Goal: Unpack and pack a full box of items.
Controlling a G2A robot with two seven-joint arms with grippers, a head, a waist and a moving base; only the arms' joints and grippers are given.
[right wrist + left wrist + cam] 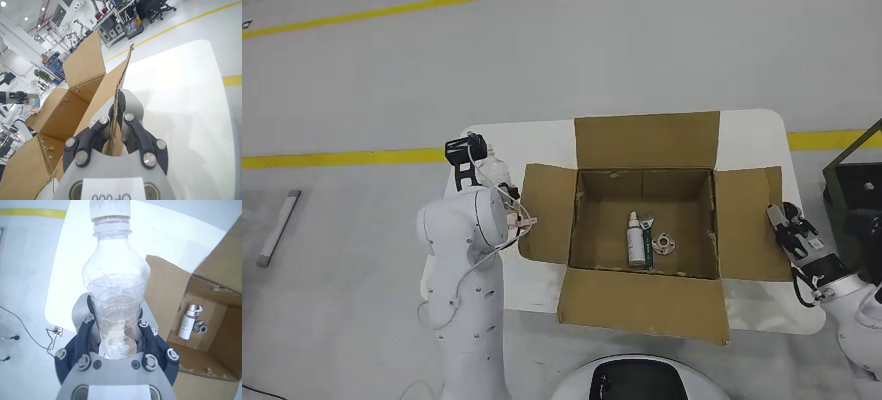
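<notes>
We've got our left end effector (116, 306) clamped round a clear bottle (115, 275) over the worktop (542, 145), left of the box (642, 185). Our right end effector (115, 106) pinches the right flap (747, 215) by its outer edge.

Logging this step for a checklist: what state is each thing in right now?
Box: open, flaps spread.
Water bottle: capped, part full, gripped.
Spray bottle: lying in the box.
Flange: lying in the box.
Left hand: shut on water bottle.
Right hand: shut on a box flap.
</notes>
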